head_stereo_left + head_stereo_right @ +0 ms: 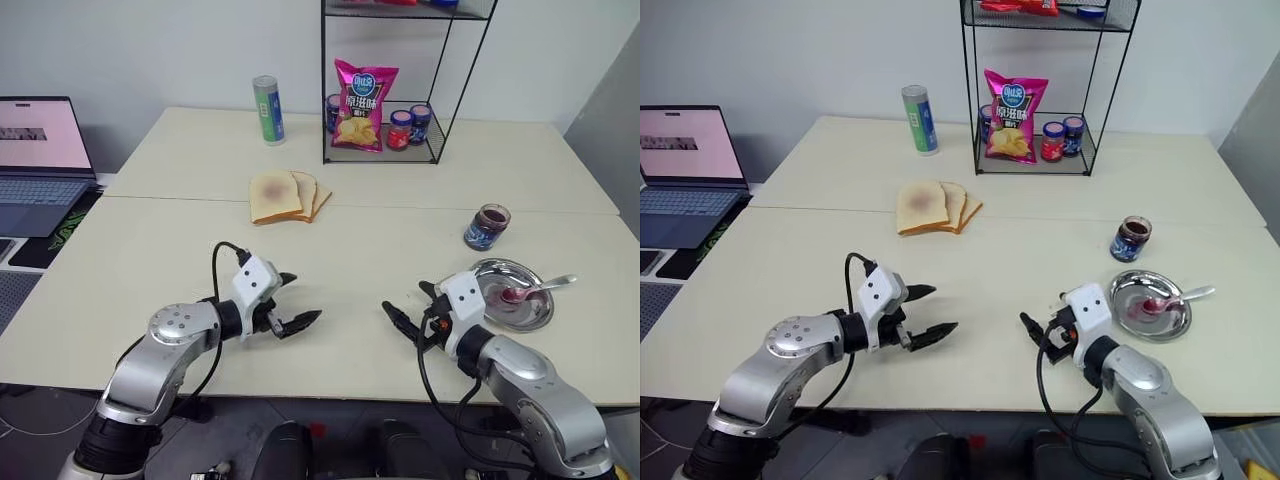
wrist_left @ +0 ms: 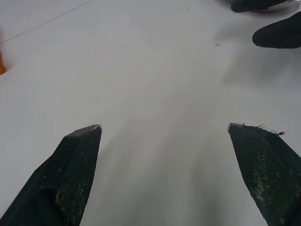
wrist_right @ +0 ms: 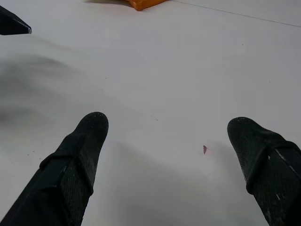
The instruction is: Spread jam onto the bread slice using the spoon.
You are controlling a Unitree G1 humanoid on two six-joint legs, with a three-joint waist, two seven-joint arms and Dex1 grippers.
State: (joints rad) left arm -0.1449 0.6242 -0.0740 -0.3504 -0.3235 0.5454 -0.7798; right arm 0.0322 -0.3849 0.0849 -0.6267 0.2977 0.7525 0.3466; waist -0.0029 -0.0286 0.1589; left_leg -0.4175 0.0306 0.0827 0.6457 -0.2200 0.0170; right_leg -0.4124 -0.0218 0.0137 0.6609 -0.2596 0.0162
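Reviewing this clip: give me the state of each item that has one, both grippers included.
left gripper: open, empty
right gripper: open, empty
spoon: lying in the metal dish, bowl smeared
jam jar: upright, lid off
bread slices: fanned stack, top one blotched
laptop: open, screen lit

Bare table (image 1: pixel 350 250) across the middle of the frame, passable from the grippers up to the bread stack (image 1: pixel 287 195). Right side crowded: open jar (image 1: pixel 487 226) above plate (image 1: pixel 538 312) with spoon (image 1: pixel 536 290). Upper centre blocked by wire rack (image 1: pixel 400 80) and can (image 1: pixel 268 110); laptop (image 1: pixel 40 165) at far left.
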